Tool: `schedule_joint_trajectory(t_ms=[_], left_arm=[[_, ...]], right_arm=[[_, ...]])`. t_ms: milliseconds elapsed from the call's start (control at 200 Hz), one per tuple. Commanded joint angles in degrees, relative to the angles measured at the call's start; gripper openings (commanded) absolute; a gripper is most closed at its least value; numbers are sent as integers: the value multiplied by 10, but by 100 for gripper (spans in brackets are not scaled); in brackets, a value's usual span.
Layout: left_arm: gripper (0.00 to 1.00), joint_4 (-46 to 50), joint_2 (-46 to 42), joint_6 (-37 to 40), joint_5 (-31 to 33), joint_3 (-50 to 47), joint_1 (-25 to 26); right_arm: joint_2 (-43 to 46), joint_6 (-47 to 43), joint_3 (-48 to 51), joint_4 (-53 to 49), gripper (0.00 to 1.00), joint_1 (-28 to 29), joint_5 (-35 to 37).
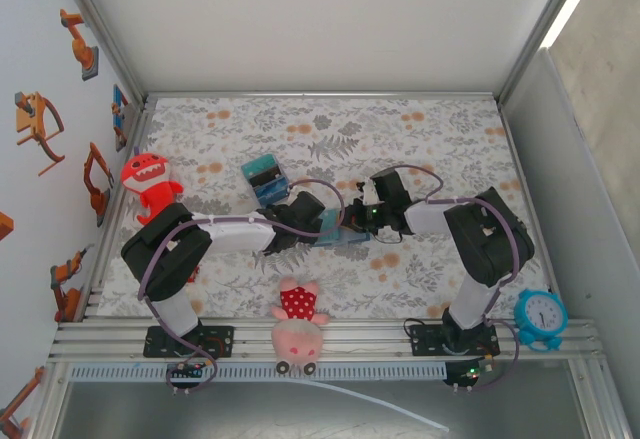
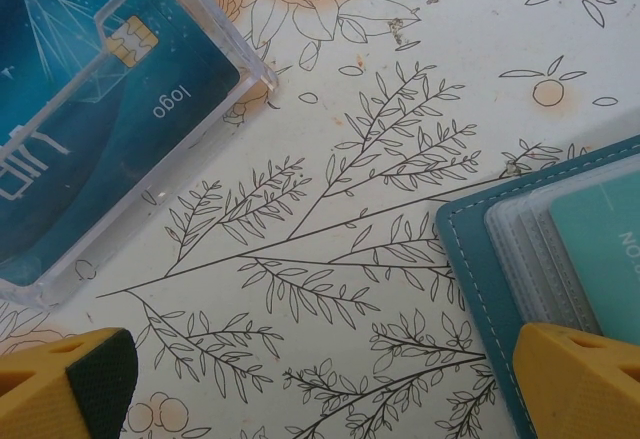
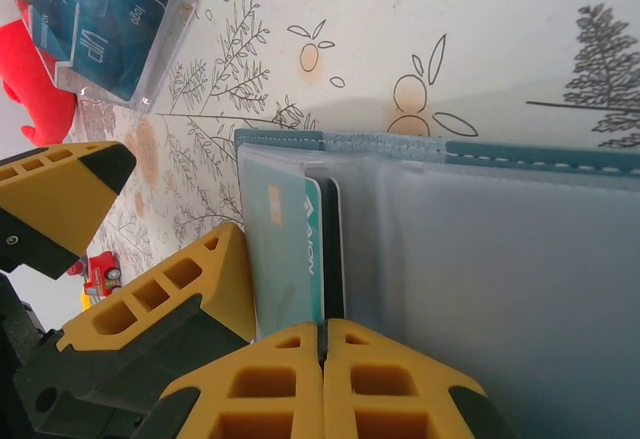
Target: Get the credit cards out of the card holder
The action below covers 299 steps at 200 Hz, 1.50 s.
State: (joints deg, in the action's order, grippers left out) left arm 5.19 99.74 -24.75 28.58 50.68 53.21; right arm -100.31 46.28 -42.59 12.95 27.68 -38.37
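Both grippers meet at the card holder in the middle of the table.

The card holder [image 3: 500, 289] lies open on the flowered table [image 1: 420, 129], with a teal card [image 3: 285, 249] in its clear sleeve. The right gripper [image 3: 322, 359] has its fingers pressed together over the open holder, at 3 o'clock of that card; whether the card is pinched I cannot tell. The left gripper [image 2: 325, 389] stands wide apart, one finger [image 2: 580, 384] over the holder's corner. A clear box [image 2: 250, 74] of cards sits at 11 o'clock from the holder and a pink toy [image 1: 298, 324] at 6 o'clock.
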Motion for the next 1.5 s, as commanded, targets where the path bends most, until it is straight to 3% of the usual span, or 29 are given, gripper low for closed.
schedule_joint_trajectory(t_ms=[0, 566, 1127, 1492], left_arm=[[97, 28, 12, -1, 7, 10, 2], [97, 29, 13, 7, 18, 12, 2], [97, -15, -33, 48, -8, 34, 6], [97, -29, 30, 61, -35, 69, 15]], right_arm=[[21, -8, 8, 0, 0, -7, 4], [42, -104, -44, -167, 0, -23, 71], [56, -103, -55, -173, 0, -27, 59], [58, -102, -54, -172, 0, -27, 61]])
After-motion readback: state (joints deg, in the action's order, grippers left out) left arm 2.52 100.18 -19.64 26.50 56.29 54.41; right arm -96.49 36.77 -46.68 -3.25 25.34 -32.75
